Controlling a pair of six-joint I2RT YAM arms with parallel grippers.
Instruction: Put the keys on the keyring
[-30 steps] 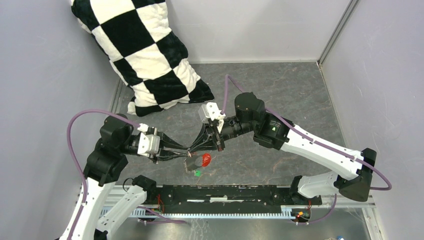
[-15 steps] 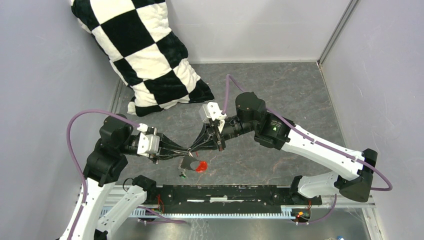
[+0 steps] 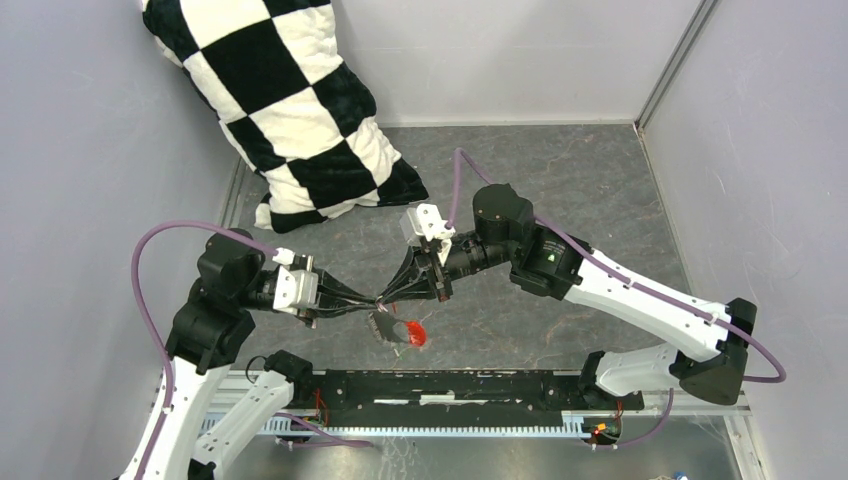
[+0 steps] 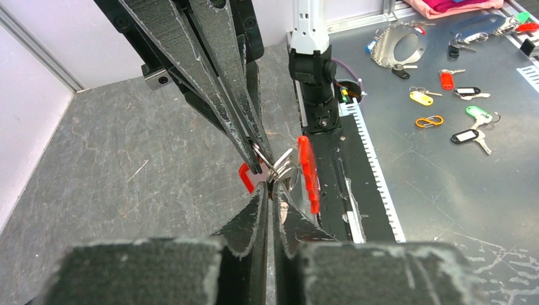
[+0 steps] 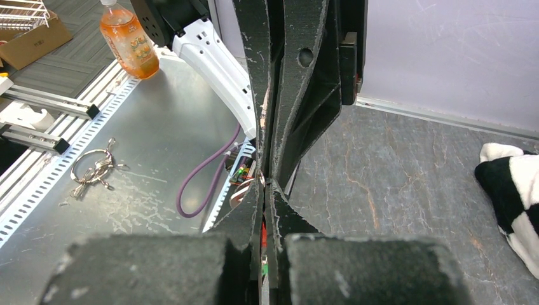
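My left gripper and right gripper meet tip to tip above the grey floor. In the left wrist view my left gripper is shut on the thin silver keyring. The right gripper's fingers come down from above and pinch the same ring. The long red tag hangs edge-on beside it and shows below the tips in the top view. A red piece sits behind the right fingertips; I cannot tell whether it is a key. The green tag shows through the right gripper's gap. The plain silver key is not made out.
A black-and-white checked pillow leans in the back left corner. Pale lavender walls close in the back and sides. A black rail runs along the near edge. Spare keys and tags lie on the metal bench beyond it, as do a drink bottle and loose rings.
The hanging tags have swung: the red tag moved lower and slightly right, and the green tag has gone out of sight in the top view. Both grippers stayed joined at the ring.
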